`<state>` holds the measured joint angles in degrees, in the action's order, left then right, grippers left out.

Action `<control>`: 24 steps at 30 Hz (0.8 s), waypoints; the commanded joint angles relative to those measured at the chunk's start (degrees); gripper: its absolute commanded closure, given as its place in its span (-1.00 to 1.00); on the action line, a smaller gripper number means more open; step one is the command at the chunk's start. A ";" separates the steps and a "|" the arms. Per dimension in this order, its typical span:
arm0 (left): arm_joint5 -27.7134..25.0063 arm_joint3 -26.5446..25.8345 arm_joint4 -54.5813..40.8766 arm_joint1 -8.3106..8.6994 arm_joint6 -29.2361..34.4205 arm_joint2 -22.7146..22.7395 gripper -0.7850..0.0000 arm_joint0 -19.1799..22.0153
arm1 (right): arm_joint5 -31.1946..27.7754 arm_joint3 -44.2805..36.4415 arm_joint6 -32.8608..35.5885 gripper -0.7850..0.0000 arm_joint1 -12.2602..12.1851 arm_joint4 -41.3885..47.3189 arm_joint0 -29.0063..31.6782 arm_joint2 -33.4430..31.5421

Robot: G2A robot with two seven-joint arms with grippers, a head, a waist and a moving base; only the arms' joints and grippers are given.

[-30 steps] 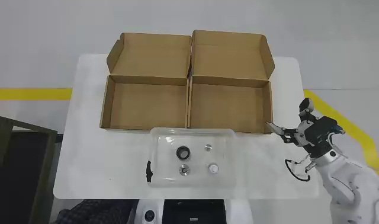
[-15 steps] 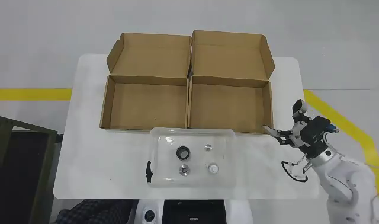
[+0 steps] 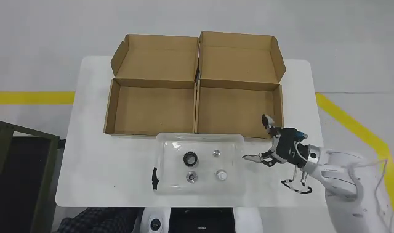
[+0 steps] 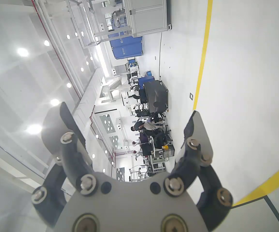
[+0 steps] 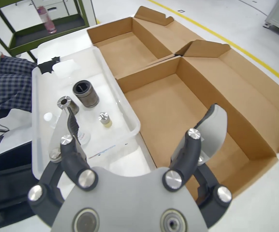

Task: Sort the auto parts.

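A clear plastic tray (image 3: 169,148) sits at the table's front and holds a black linear bearing (image 3: 191,158), a small silver plug (image 3: 216,153), a steel bushing (image 3: 192,176) and a white cap (image 3: 221,175). Behind it stand two open cardboard boxes, left (image 3: 151,110) and right (image 3: 237,113), both bare inside. My right gripper (image 3: 255,138) hovers open just off the tray's right end, by the right box's front corner. Its wrist view shows the open gripper (image 5: 139,112), the bearing (image 5: 85,94), bushing (image 5: 68,103) and plug (image 5: 104,119). My left gripper (image 4: 129,112) is open, facing the room.
A scrap of black tape (image 3: 154,177) sticks to the tray's left end. Bare white table (image 3: 92,159) lies left of the tray and right of the boxes (image 3: 298,97). A green cart (image 5: 33,13) stands off the table's left side.
My right gripper has travelled left from near the table's right edge to the right end of the tray, staying open. The parts and boxes have not moved.
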<state>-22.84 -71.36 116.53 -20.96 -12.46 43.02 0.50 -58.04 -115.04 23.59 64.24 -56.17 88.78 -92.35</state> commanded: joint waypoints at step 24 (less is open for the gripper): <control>0.00 0.00 0.00 0.00 0.00 0.00 -1.00 0.00 | 0.04 -5.33 9.72 -1.00 -6.11 -5.11 -2.66 14.17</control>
<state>-22.84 -71.36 116.53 -20.96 -12.46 43.02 0.50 -58.00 -120.54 33.80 58.22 -60.56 86.09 -78.53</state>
